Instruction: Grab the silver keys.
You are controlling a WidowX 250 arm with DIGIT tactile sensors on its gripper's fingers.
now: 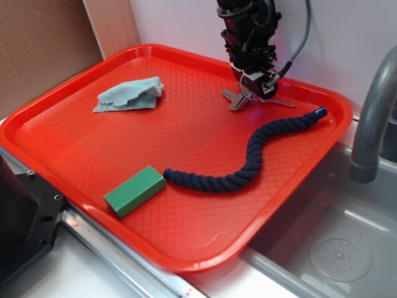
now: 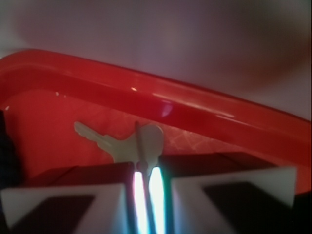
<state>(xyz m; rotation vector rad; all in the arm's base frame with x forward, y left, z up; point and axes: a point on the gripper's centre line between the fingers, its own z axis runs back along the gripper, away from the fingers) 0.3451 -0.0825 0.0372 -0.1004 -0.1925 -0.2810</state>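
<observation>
The silver keys [image 1: 235, 99] are at the far side of the red tray [image 1: 186, 264], close to its back rim. My gripper [image 1: 254, 87] stands straight down over them. In the wrist view my gripper [image 2: 146, 173] is shut on the keys' thin wire ring, which runs up between the two white fingers [image 2: 63, 204]. One flat key points to the left just beyond the fingertips, over the tray floor near the back rim [image 2: 146, 92]. Whether the keys still rest on the tray I cannot tell.
A dark blue rope [image 1: 248, 162] snakes across the tray's right half. A green block [image 1: 134, 191] lies near the front, and a teal cloth [image 1: 130, 94] at the back left. A grey faucet [image 1: 372, 118] and steel sink [image 1: 338, 248] are to the right.
</observation>
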